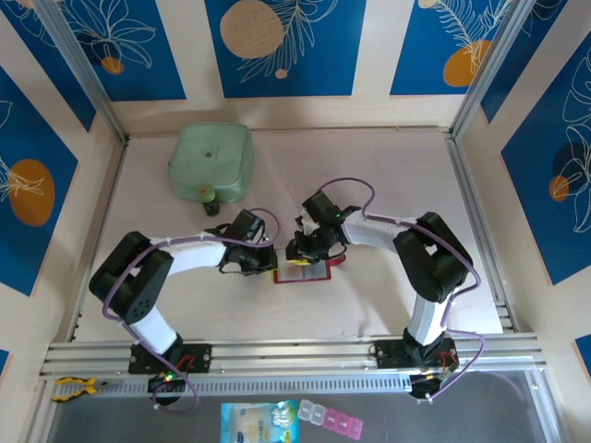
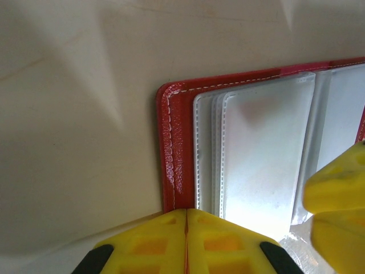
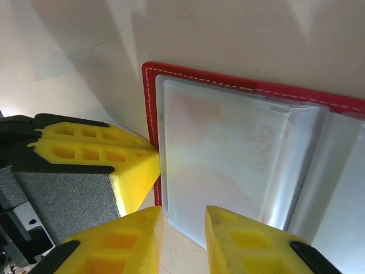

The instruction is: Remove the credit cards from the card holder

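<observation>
Left pincer (image 2: 185, 220) is closed, its tips on the red edge of the card holder (image 1: 309, 274). Right pincer (image 3: 183, 220) stands slightly parted astride a pocket's edge. The holder lies open and flat mid-table (image 1: 388, 175) between them. It has a glossy red cover with white stitching and frosted pale pockets (image 3: 228, 142), with faint reddish rounds showing through one. Beyond sits a mint-green case (image 1: 212, 161).

The overhead view is bright and evenly lit. The wrist views run warmer: wedge shadows cross the table (image 2: 68, 171), white glare washes the card holder (image 2: 171, 148) pockets, and the close yellow fingertips (image 2: 148, 245) blur.
</observation>
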`<state>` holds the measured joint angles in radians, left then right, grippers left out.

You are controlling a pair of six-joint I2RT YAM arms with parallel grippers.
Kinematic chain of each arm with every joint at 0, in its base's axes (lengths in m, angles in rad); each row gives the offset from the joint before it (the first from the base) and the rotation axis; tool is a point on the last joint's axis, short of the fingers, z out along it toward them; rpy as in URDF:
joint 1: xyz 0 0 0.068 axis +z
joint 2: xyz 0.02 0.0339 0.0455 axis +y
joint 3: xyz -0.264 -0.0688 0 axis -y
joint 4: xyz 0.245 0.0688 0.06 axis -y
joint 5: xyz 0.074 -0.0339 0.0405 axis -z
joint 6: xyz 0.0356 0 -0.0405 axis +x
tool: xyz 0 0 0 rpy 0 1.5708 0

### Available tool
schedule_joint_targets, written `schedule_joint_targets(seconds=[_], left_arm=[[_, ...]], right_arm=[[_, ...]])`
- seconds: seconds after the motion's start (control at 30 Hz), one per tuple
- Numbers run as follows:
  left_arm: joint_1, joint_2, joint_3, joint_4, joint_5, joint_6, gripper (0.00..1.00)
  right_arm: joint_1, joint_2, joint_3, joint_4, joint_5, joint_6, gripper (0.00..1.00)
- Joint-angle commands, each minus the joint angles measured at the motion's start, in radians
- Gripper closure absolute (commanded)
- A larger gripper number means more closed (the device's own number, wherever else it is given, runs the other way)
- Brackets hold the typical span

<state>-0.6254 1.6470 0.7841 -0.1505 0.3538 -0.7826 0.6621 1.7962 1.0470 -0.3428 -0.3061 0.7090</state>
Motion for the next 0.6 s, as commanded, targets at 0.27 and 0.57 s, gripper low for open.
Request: schedule_joint_targets(seconds=[0.27,0.57], left_arm=[[0.007,0.018,0.003,-0.058,-0.029,0.022,0.9],[0.006,0.018,0.002,-0.061,-0.03,0.02,0.9]], right_arm=[[0.009,0.047,0.009,-0.031,0.009,0.011,0.75],[-0.013,-0.001,-0.023,-0.07,0.062,-0.014,0.75]])
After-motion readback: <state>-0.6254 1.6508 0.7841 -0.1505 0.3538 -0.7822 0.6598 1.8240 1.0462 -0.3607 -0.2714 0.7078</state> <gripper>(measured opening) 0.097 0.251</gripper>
